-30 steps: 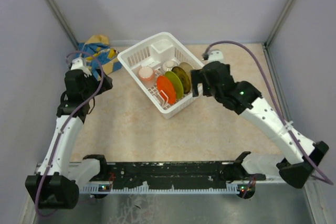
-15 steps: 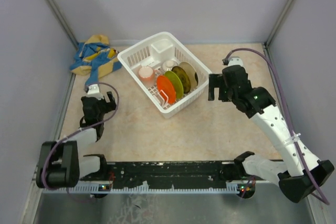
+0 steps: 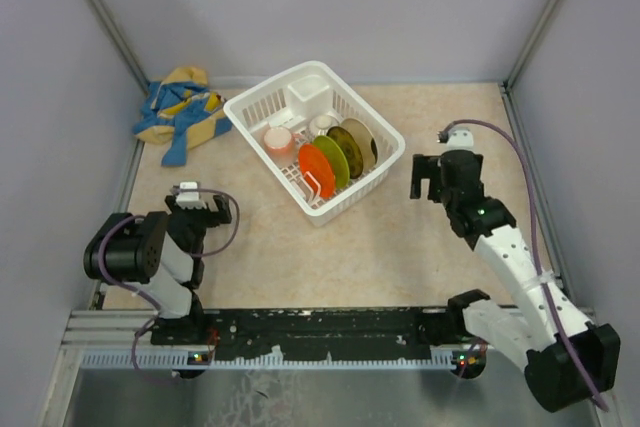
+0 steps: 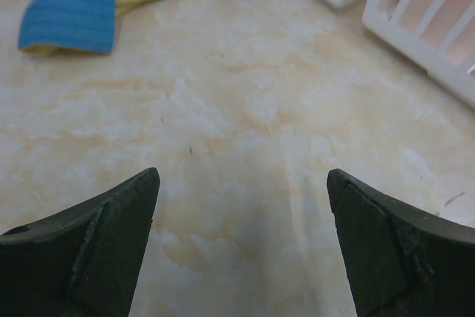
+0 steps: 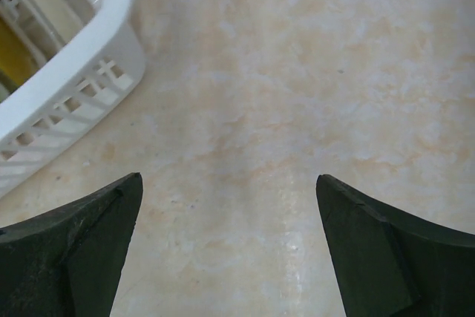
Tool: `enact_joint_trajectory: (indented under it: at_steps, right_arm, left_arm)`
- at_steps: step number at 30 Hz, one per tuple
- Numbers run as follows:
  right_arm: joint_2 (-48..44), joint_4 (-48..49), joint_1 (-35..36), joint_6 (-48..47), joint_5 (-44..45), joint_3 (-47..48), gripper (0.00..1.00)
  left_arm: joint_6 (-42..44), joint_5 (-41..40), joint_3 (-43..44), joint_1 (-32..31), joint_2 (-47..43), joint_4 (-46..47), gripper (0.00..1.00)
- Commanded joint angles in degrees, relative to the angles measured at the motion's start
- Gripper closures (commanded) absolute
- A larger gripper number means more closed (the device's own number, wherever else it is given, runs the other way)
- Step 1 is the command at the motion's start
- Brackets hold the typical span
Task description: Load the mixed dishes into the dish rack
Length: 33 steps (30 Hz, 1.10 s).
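Observation:
The white lattice dish rack (image 3: 362,190) stands at the table's middle back. In it are the pink cup (image 3: 279,139), the small white bowl (image 3: 322,125), and the orange (image 3: 313,171), lime-green (image 3: 332,160), brown-yellow (image 3: 347,148) and cream (image 3: 364,141) plates, the plates upright in the slots. My left gripper (image 3: 200,204) is open and empty, low over the table left of the rack (image 4: 430,20). My right gripper (image 3: 430,178) is open and empty, just right of the rack (image 5: 82,79). Both wrist views (image 4: 242,174) (image 5: 228,179) show bare table between the fingers.
A blue and yellow cloth (image 3: 180,107) lies crumpled at the back left, also in the left wrist view (image 4: 74,5). Grey walls close the table on three sides. The arm bases and a black rail (image 3: 320,332) run along the near edge.
Both arms have drawn back from the rack towards the near edge. The left arm has folded down low near its base. The right gripper has moved right, away from the rack.

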Motion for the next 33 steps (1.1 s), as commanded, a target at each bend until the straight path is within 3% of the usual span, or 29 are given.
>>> enact_joint_trajectory:
  at_steps: [1, 6, 8, 23, 27, 33]
  right_arm:
    - [-4.6, 24.8, -8.8, -3.6, -3.8, -7.8, 0.0]
    - [-0.8, 40.1, -16.7, -4.1, -6.9, -17.6, 0.01]
    - [2.4, 45.1, -17.6, -6.9, -5.9, -20.4, 0.0]
    - [21.7, 89.3, -18.2, -8.7, -7.1, -35.5, 0.0]
    - [28.0, 94.9, -18.2, -8.1, -4.5, -35.4, 0.0]
    - [29.0, 97.5, -18.2, -8.0, -4.4, -36.5, 0.0]
  left_arm:
    - [-0.1, -1.7, 1.6, 0.4, -0.9, 12.7, 0.0]
    - [0.9, 1.0, 10.0, 0.3, -2.3, -4.8, 0.0]
    - [4.3, 7.5, 12.5, 0.1, -2.1, -9.2, 0.0]
    - [4.8, 9.3, 12.7, -0.2, -2.0, -9.5, 0.0]
    - [4.8, 9.2, 12.7, -0.1, -1.9, -9.5, 0.0]
    - [4.9, 9.3, 12.6, -0.1, -1.9, -9.5, 0.0]
